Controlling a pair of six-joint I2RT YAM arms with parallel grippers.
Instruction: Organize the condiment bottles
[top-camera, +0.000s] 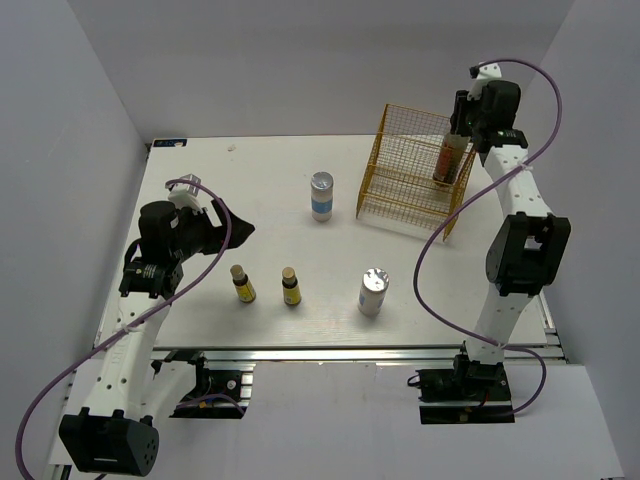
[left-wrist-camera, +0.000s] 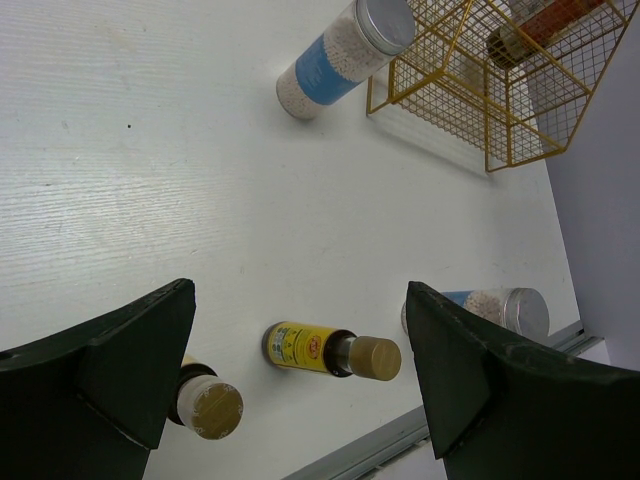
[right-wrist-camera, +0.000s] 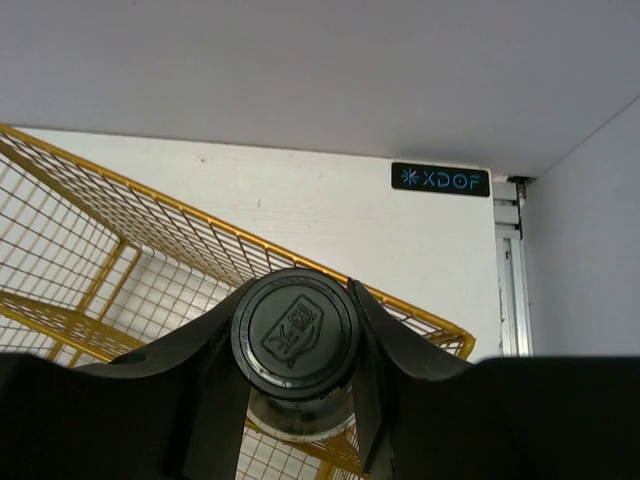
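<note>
My right gripper is opening around the black cap of the amber red-labelled bottle, which stands inside the yellow wire rack. The blue-banded white cylinder stands left of the rack. The other white cylinder stands near the front edge. Two tiny brown yellow-labelled bottles stand left of it. My left gripper is open and empty above the table, behind the tiny bottles. In the left wrist view one tiny bottle shows between the fingers, the other by the left finger.
The rack sits at the back right of the white table, close to the right wall. A metal rail runs along the table's front edge. Grey walls enclose the table on three sides.
</note>
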